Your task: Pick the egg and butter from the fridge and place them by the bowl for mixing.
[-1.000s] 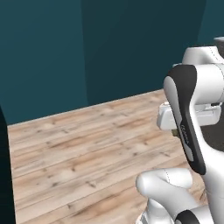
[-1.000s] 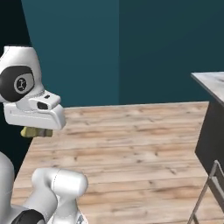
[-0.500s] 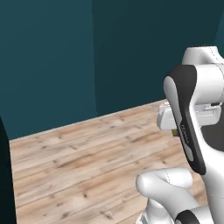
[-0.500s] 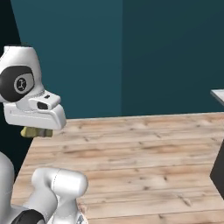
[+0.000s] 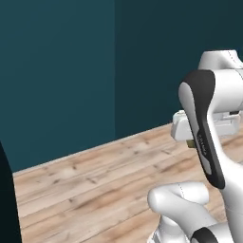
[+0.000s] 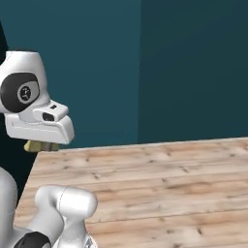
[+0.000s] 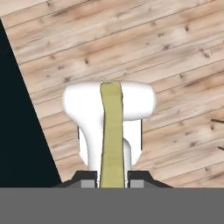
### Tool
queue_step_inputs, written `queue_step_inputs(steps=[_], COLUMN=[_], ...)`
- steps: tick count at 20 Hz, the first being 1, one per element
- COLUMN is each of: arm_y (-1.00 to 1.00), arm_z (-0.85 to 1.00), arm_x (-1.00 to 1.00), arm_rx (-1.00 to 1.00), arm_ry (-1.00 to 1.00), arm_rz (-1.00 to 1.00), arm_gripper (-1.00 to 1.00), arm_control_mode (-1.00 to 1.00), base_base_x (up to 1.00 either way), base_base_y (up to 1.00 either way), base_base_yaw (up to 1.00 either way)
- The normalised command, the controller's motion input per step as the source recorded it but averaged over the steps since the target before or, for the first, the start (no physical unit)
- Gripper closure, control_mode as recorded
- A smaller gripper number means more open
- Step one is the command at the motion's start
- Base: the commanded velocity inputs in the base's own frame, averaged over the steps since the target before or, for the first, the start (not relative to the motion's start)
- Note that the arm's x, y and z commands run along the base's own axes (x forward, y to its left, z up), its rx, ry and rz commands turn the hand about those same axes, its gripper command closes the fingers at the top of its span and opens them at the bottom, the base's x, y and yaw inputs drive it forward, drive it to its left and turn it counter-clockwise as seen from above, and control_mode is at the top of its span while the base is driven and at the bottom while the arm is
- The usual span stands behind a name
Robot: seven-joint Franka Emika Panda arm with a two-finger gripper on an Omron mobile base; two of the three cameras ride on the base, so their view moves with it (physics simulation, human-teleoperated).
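The butter (image 7: 112,135), a thin pale yellow-green stick, was pinched between the two dark fingertips of your gripper (image 7: 112,175), which was clenched around its middle so that the stick lay crosswise under the hand. In the hand view it lay level above the floor (image 7: 175,52), a surface of pale wood planks, with part of the robot's own white body beneath it. In the right base view, the yellow-green length of the butter (image 6: 40,146) showed crosswise under the white hand, which was tucked in close to the arm and held high above the floor (image 6: 169,179). In the left base view, a sliver of the stick (image 5: 191,143) showed under the hand, behind the dark-striped forearm. That tucked, raised carry looked like a travelling posture: a guess is that the arm kept the stick near its body so nothing could brush it while the base moved. Both base views faced a dark teal wall (image 5: 61,71) meeting at a corner, with plank flooring below. Judging by this, the butter was mid-transport, lifted clear and not yet set down by the bowl. The grip around the middle left a free length on both sides, so a knock could have twisted it loose.
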Motion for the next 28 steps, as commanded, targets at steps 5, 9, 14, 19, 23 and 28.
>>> queue_step_inputs(steps=[5, 9, 14, 19, 23, 28], arm_y=[0.0, 0.0, 0.0, 0.0, 0.0, 0.0], arm_z=[0.0, 0.0, 0.0, 0.0, 0.0, 0.0], arm_x=[0.0, 0.0, 0.0, 0.0, 0.0, 0.0], arm_rx=[0.0, 0.0, 0.0, 0.0, 0.0, 0.0], arm_ry=[0.0, 0.0, 0.0, 0.0, 0.0, 0.0], arm_rz=[0.0, 0.0, 0.0, 0.0, 0.0, 0.0], arm_gripper=[1.0, 1.0, 1.0, 1.0, 1.0, 1.0], arm_control_mode=[1.0, 1.0, 1.0, 1.0, 1.0, 1.0], base_base_x=[0.94, 0.78, 0.82, 1.0, 1.0, 1.0], base_base_y=[0.96, 0.84, 0.82, 0.88, 1.0, 1.0], base_base_yaw=[-0.61, -0.72, -0.71, -0.63, -0.48, -0.45])
